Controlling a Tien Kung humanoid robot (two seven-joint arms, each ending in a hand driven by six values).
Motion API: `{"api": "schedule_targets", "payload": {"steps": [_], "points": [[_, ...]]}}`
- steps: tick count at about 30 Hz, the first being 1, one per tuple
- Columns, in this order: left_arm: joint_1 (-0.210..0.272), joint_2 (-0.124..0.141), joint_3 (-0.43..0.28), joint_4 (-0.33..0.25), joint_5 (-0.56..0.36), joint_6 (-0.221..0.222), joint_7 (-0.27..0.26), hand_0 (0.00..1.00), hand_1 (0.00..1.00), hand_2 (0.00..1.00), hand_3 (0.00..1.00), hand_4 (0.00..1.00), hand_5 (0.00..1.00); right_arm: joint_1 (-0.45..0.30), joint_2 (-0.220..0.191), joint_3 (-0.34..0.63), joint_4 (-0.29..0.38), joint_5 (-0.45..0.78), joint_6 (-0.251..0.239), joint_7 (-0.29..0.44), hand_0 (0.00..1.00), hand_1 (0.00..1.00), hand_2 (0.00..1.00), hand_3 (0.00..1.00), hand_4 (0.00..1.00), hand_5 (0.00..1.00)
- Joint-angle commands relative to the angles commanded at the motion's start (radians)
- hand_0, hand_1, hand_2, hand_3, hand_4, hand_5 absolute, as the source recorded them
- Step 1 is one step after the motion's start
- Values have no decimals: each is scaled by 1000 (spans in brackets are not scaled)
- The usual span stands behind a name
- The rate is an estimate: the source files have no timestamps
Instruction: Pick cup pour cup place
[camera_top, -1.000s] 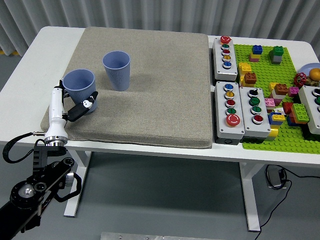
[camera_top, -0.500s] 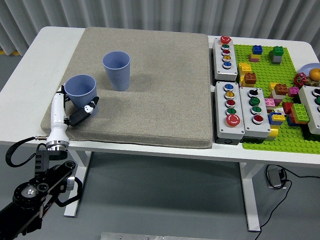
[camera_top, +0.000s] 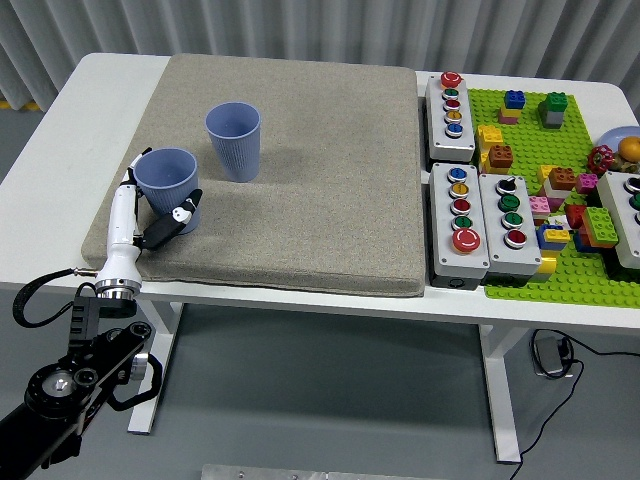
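Observation:
Two blue ribbed cups stand on the grey mat (camera_top: 310, 180). The nearer cup (camera_top: 166, 178) is at the mat's left side, upright, with my left hand (camera_top: 152, 208) shut on it: white fingers (camera_top: 124, 205) run along its left wall and the black thumb (camera_top: 180, 214) crosses its front. I cannot tell whether its base touches the mat. The second cup (camera_top: 233, 140) stands upright and free, a little farther back and to the right. My right hand is out of view.
Three grey button boxes (camera_top: 451, 103) (camera_top: 461, 220) (camera_top: 512, 212) line the mat's right edge. Beyond them lies a green baseplate (camera_top: 565, 275) with several loose bricks. The white table (camera_top: 60, 150) shows bare to the left of the mat.
My left hand has shifted with the nearer cup slightly toward the table's near edge and to the right. The second cup has not moved.

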Motion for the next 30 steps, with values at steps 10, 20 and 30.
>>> {"api": "schedule_targets", "payload": {"steps": [10,20,30], "points": [[7,-4,-13,-3,8,-13,-11,814,840,998,998,957,519,0,0,4,0,-3,2,-1,675,604,571,602,2,234],[22,-5,-50,-41,45,-36,-13,855,894,998,998,968,523,4,-1,8,0,-7,3,-1,675,605,570,602,2,232],[48,-1,-97,-78,78,-51,-4,877,914,998,998,989,547,5,-2,8,0,-6,4,-1,675,605,570,602,2,232]]}}
